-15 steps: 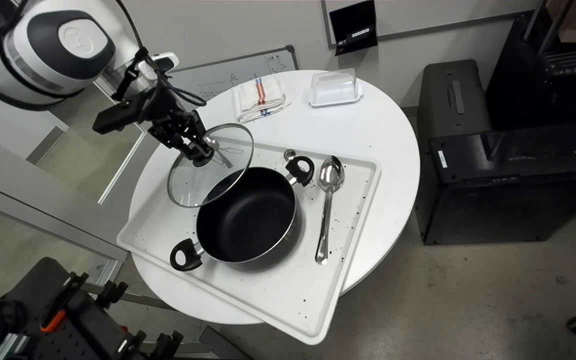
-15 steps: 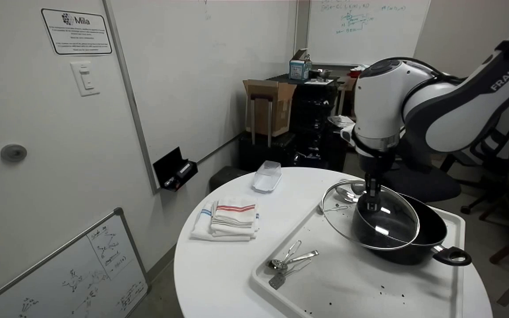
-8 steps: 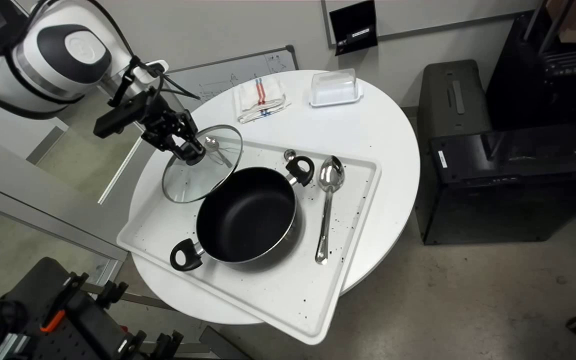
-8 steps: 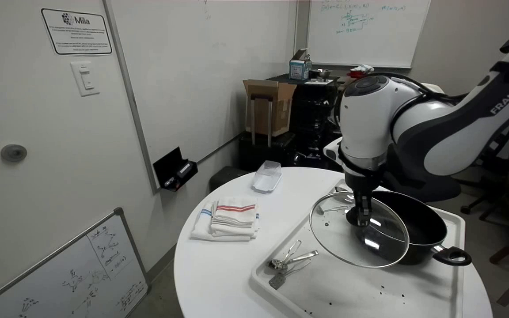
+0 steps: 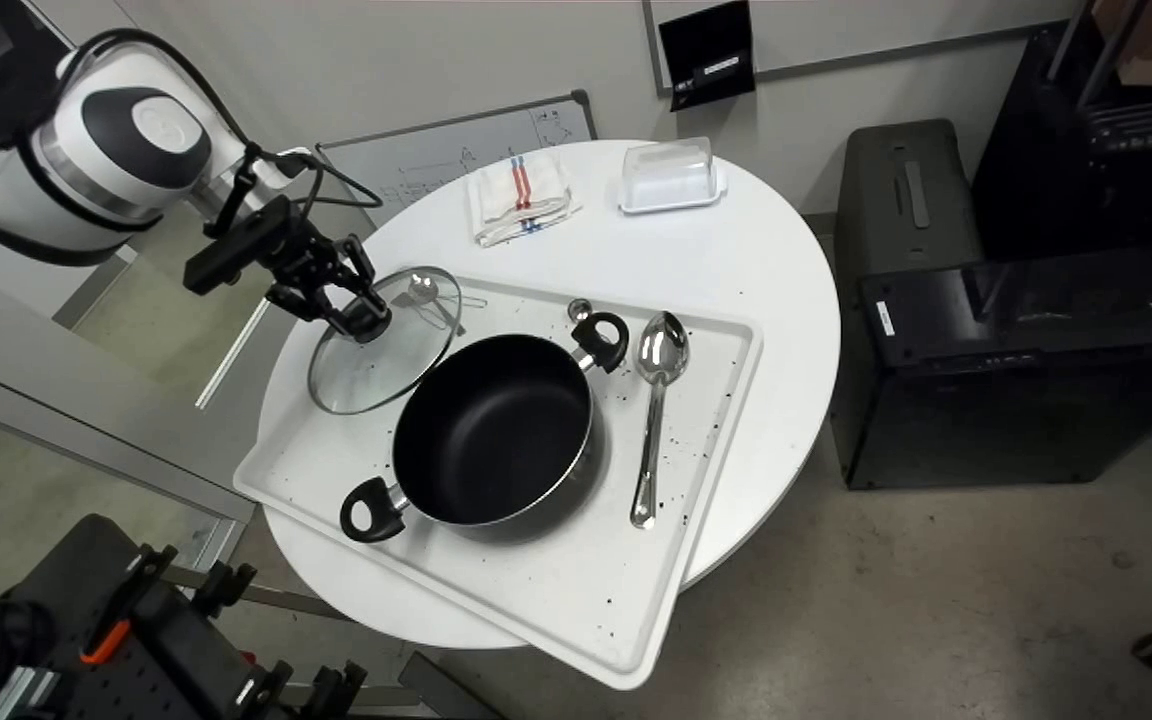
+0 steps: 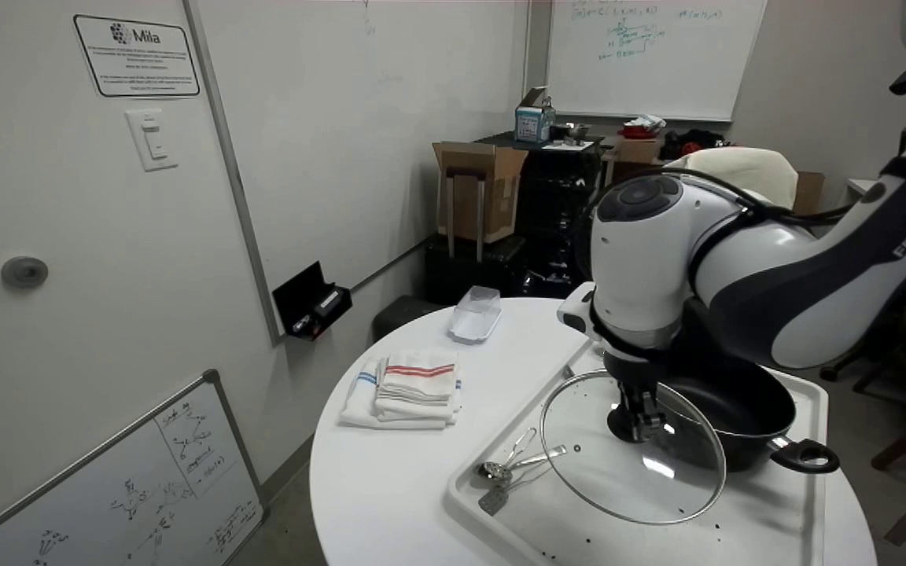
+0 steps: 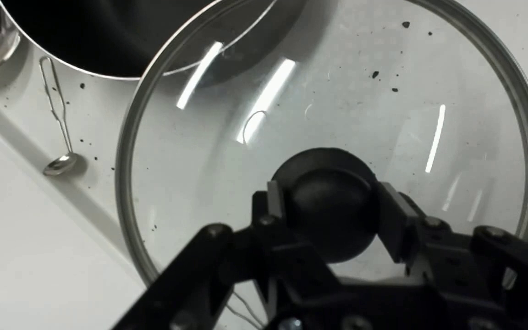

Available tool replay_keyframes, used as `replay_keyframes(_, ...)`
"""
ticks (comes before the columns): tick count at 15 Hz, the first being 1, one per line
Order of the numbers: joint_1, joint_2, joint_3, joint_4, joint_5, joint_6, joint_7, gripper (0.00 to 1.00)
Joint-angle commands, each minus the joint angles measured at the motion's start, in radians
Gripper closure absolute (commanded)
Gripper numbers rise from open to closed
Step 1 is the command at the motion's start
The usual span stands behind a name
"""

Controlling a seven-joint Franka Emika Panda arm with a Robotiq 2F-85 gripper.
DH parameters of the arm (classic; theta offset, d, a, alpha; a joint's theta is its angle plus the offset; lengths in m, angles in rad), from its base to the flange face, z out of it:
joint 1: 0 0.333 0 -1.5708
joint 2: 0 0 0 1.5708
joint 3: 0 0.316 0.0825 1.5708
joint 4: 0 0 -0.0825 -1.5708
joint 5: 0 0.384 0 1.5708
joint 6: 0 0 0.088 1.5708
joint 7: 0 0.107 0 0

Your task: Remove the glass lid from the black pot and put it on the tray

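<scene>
My gripper point(image 5: 360, 312) is shut on the dark knob point(image 7: 330, 220) of the glass lid point(image 5: 406, 350), with one pad point(image 7: 276, 199) on either side. The lid is tilted and beside the black pot point(image 5: 496, 440), over the white tray point(image 5: 536, 590). In an exterior view the lid point(image 6: 606, 483) stands in front of part of the pot point(image 6: 752, 401). Whether its lower rim touches the tray cannot be told. In the wrist view the lid's rim overlaps the pot point(image 7: 103, 41) at upper left. The pot is uncovered, with a dark inside.
A large spoon point(image 5: 661, 350) lies on the tray beside the pot. Several small metal utensils point(image 6: 500, 472) lie near a tray corner, partly under the lid in an exterior view. Folded towels point(image 5: 521, 195) and a clear-lidded dish point(image 5: 671, 180) stand on the round table point(image 5: 766, 260).
My gripper has carried the lid away from above the pot and lowered it towards the tray. It stays shut on the knob. The pot and tray have not moved.
</scene>
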Motion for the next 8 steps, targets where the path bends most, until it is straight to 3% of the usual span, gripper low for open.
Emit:
replay_keyframes(1,0.032,0.006,0.009,0.008,-0.048,-0.017,-0.028,0.75)
replay_keyframes(8,0.025,0.058,0.025,0.006,-0.057,0.001,-0.085,0.75)
